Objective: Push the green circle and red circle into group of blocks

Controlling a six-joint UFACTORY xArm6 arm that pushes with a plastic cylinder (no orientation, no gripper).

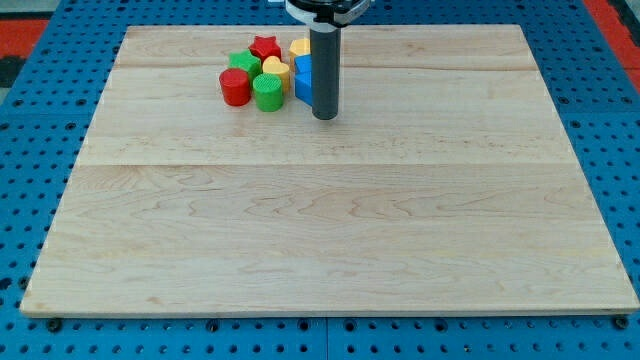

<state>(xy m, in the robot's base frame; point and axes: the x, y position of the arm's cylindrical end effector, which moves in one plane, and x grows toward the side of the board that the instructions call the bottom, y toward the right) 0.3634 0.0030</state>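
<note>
Seven blocks or so sit bunched near the view's top, left of centre, on the wooden board (330, 230). Red circle (234, 86) is at the cluster's left edge, green circle (267, 91) just beside it on its right, apparently touching. Behind them: a green block (243, 63), shape unclear, a red star (265, 46) at the back, a yellow block (275, 70) in the middle, shape hard to make out, and another yellow block (299, 47) at back right, partly hidden. A blue block (303, 78) sits on the cluster's right side, mostly covered by the rod; shape can't tell. My tip (324, 116) is down on the board at the cluster's right edge, just right of the blue block and right of the green circle, slightly nearer the view's bottom than both circles. No fingers on this rig, just the plain rod, so nothing is gripped. Board rests on a blue perforated table (30, 180).
</note>
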